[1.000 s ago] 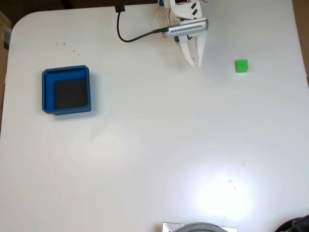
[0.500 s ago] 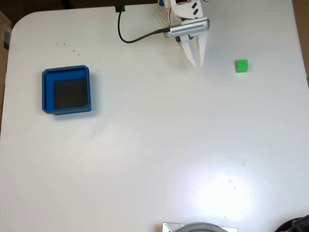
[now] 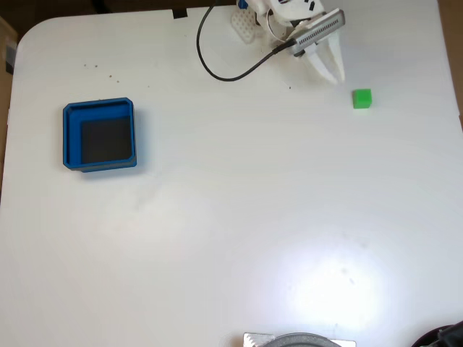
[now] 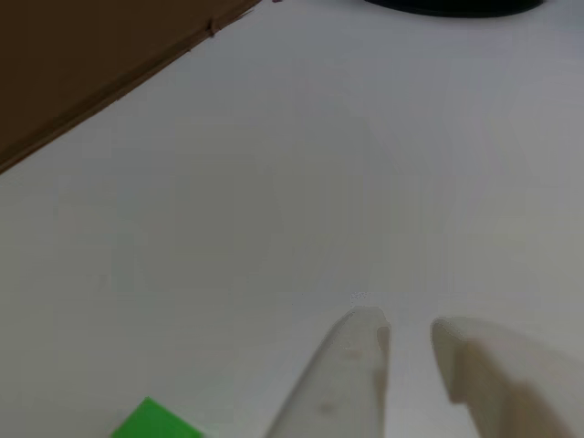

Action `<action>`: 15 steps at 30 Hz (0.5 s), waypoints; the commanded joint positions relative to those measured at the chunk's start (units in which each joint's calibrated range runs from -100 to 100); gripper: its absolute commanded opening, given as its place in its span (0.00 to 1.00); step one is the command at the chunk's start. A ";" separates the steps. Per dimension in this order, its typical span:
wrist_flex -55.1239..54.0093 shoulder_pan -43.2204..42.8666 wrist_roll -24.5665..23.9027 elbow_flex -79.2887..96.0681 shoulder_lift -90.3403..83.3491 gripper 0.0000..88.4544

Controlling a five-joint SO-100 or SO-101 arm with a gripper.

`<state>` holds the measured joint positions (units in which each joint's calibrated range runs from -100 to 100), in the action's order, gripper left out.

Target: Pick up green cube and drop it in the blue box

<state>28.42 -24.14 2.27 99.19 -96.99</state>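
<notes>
The white two-finger plastic gripper (image 3: 333, 75) hung near the top edge of the white table (image 3: 239, 217) in the fixed view, its tapered fingers pointing down and to the right. In the other view the gripper (image 4: 408, 333) came in from the bottom edge with its two pale fingertips (image 4: 360, 342) a narrow gap apart and nothing between them. A grey, slotted bar-shaped module (image 3: 318, 30) sat across the wrist, and a black cable (image 3: 231, 74) looped from it up to the table's top edge. No readable writing or brand showed on the arm, the module or anything on the table.

The small bright green cube with plain faces (image 3: 362, 98) lay on the table just below and to the right of the fingertips in the fixed view, near them but apart from them. In the other view the green cube (image 4: 155, 422) showed as a corner at the bottom edge, to the left of the left finger and not touching it.

The square, shallow, bright blue box with thick walls, clipped corners and a dark floor (image 3: 71, 137) stood well apart from both, at the left side of the table in the fixed view. A brown surface (image 4: 82, 64) lay beyond the table's edge in the upper left of the other view.
</notes>
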 commanded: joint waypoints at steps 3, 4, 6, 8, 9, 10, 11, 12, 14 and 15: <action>-1.15 -5.02 0.05 0.36 -0.50 0.02; -1.15 -5.79 0.05 0.36 -0.50 0.02; -1.15 -7.31 0.05 0.36 -0.50 0.02; -1.15 -8.84 0.05 0.36 -0.50 0.02; -1.15 -9.76 0.05 0.36 -0.50 0.02; -1.15 -10.67 0.05 0.36 -0.50 0.02; -1.15 -11.51 0.05 0.36 -0.50 0.02; -1.15 -12.43 0.05 0.36 -0.50 0.02; -1.15 -14.03 0.05 0.36 -0.50 0.02; -1.15 -14.64 0.05 0.36 -0.50 0.02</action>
<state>28.42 -36.94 2.27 99.19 -96.99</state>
